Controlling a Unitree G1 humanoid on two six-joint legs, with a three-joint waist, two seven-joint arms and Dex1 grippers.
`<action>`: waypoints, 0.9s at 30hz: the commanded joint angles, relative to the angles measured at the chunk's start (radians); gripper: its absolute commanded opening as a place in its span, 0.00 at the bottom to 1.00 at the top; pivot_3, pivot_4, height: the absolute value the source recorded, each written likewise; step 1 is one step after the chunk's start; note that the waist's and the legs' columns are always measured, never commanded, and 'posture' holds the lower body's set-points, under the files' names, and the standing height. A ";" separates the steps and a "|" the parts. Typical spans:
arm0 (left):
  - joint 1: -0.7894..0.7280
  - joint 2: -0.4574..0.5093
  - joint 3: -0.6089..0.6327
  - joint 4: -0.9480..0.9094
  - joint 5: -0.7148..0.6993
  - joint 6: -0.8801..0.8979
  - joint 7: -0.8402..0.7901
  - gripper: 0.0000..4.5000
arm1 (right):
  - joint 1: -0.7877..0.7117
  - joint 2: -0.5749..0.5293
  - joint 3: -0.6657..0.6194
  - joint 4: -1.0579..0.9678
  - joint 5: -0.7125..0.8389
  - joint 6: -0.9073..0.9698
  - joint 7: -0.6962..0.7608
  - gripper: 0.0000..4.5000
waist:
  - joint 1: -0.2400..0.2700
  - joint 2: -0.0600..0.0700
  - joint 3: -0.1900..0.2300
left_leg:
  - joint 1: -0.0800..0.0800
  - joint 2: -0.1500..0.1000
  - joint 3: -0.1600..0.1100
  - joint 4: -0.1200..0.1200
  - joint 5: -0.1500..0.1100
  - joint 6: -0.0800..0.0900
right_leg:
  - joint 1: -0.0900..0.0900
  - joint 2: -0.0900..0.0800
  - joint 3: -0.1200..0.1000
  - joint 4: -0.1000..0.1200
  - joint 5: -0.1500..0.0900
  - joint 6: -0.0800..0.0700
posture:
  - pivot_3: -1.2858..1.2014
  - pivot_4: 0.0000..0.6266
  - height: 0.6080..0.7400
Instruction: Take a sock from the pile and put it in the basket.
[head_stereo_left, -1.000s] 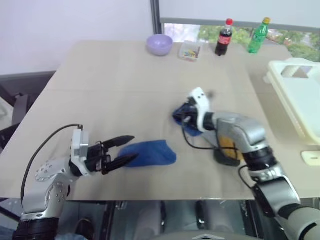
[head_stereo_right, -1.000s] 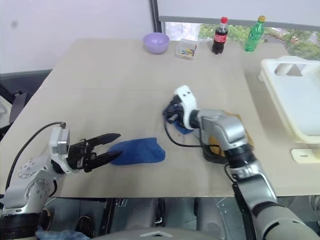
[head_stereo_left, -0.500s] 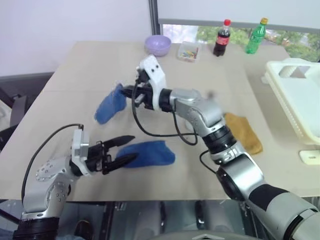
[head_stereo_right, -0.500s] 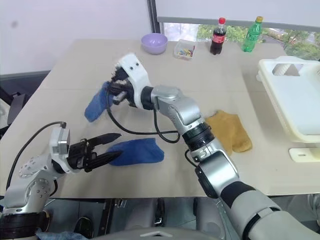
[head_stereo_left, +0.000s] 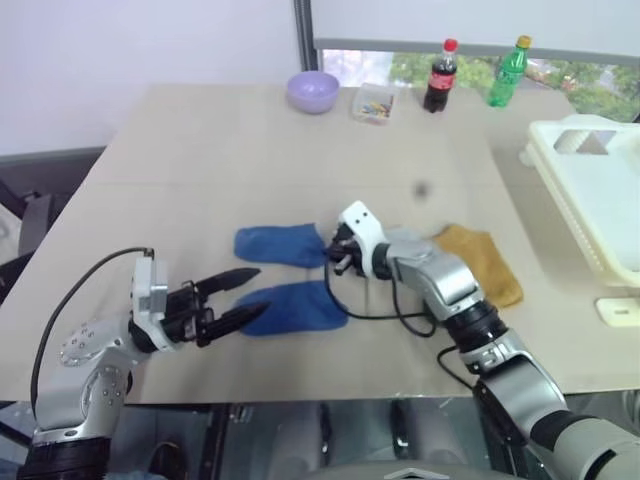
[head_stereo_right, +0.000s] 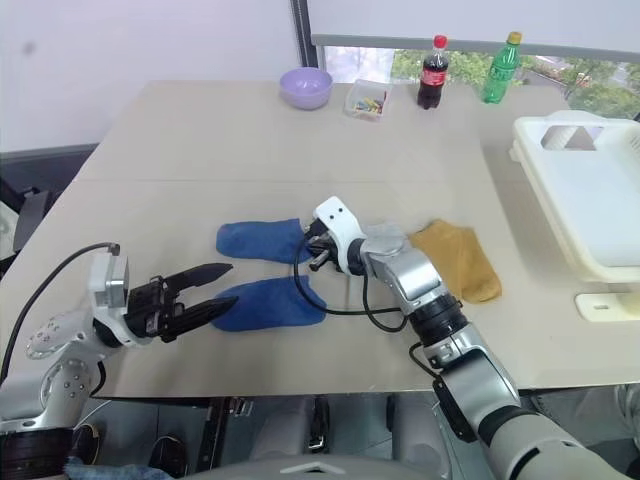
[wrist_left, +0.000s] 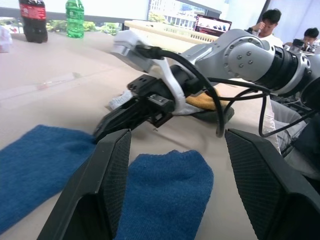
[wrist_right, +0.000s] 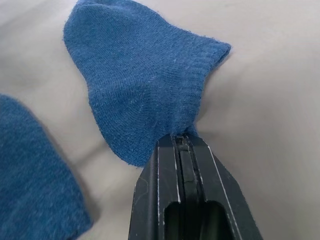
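The pile is down to loose socks on the table. One blue sock lies flat at mid-table, and my right gripper is shut on its cuff edge; the right wrist view shows the cloth pinched at the fingertips. A second blue sock lies just nearer, its end between the spread fingers of my open left gripper, which holds nothing. A mustard yellow sock rests to the right of my right forearm. The cream-white basket stands at the table's right edge.
Along the far edge stand a lilac bowl, a small clear box, a cola bottle and a green bottle. A small white object lies near the basket's front corner.
My right gripper carried the blue sock from the yellow sock's spot up and leftward, then came down; the sock now lies flat beside the other blue one. The left arm has kept still.
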 joint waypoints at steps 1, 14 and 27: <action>-0.032 0.023 0.045 0.030 0.009 -0.011 0.024 0.71 | 0.028 -0.053 -0.029 -0.110 0.002 0.040 0.007 0.01 | 0.001 0.000 0.000 | 0.000 0.000 0.000 0.000 0.000 0.000 | 0.000 0.000 0.000 0.000 0.000 0.000 | 0.52 0.24 0.93; -0.134 0.042 -0.043 0.151 0.265 0.010 0.272 0.71 | 0.102 -0.198 -0.057 -0.279 0.018 0.116 0.020 0.01 | 0.000 -0.001 0.001 | 0.000 0.000 0.000 -0.001 0.000 0.000 | 0.000 0.000 0.000 -0.001 0.000 0.000 | 0.52 0.24 0.93; -0.317 0.032 -0.153 0.315 0.414 -0.015 0.358 0.71 | 0.120 -0.149 -0.016 -0.306 0.019 0.124 0.017 0.01 | 0.001 -0.002 0.001 | 0.000 0.000 0.000 -0.001 0.000 0.000 | 0.000 0.000 0.000 -0.001 0.000 0.000 | 0.52 0.24 0.93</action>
